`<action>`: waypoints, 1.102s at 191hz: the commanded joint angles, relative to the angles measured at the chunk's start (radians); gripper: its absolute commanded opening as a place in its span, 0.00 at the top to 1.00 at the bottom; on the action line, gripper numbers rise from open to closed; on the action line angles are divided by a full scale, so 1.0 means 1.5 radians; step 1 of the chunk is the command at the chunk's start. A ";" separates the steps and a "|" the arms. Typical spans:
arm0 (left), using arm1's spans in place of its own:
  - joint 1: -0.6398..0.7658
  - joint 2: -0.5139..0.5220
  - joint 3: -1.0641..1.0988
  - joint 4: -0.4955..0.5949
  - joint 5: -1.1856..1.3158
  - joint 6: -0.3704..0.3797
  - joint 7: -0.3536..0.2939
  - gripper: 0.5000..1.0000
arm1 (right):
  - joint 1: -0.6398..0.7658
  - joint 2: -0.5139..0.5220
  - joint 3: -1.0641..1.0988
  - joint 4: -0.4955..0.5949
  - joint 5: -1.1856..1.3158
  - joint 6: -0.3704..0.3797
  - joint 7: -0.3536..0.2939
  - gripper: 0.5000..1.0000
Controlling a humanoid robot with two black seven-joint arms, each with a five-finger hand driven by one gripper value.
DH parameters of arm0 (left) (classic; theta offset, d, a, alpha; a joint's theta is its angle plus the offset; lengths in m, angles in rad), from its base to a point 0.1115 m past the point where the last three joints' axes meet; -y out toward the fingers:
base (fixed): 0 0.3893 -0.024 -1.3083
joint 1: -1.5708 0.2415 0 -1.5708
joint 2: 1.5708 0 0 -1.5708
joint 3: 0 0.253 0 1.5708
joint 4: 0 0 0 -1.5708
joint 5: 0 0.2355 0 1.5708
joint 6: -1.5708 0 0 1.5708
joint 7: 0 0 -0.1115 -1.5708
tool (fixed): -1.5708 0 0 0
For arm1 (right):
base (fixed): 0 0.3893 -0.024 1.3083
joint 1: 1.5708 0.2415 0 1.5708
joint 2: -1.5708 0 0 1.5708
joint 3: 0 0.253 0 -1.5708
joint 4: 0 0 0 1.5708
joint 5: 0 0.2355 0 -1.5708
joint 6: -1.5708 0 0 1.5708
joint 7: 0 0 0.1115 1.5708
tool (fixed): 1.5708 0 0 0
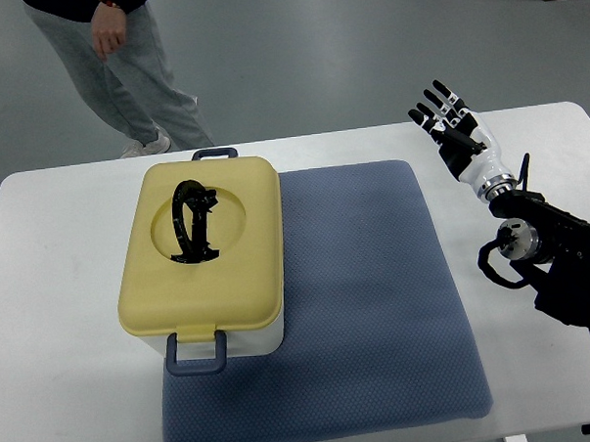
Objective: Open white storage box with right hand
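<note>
Still at the approach step; right hand (450, 122) hovering with fingers spread, holding nothing, well apart from the storage box (202, 256); sitting closed at the left edge of the blue mat (377, 296) on the table (57, 388); long axis running near-to-far, latches (196, 354) at both ends; next, reaching left across the mat toward the near latch, judging by the layout.

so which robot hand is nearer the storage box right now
Right. The right robot hand hovers open, well right of the storage box, across the blue mat. The left is out of view.
</note>
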 commanded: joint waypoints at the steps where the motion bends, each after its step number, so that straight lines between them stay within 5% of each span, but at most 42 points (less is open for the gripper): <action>1: 0.000 0.000 0.000 0.000 0.000 0.000 0.000 0.00 | 0.000 0.000 0.000 0.000 0.000 0.000 0.000 0.15; 210: 0.005 0.000 -0.003 -0.001 -0.001 0.006 0.000 0.00 | 0.009 -0.007 -0.002 0.001 0.000 0.000 0.000 0.15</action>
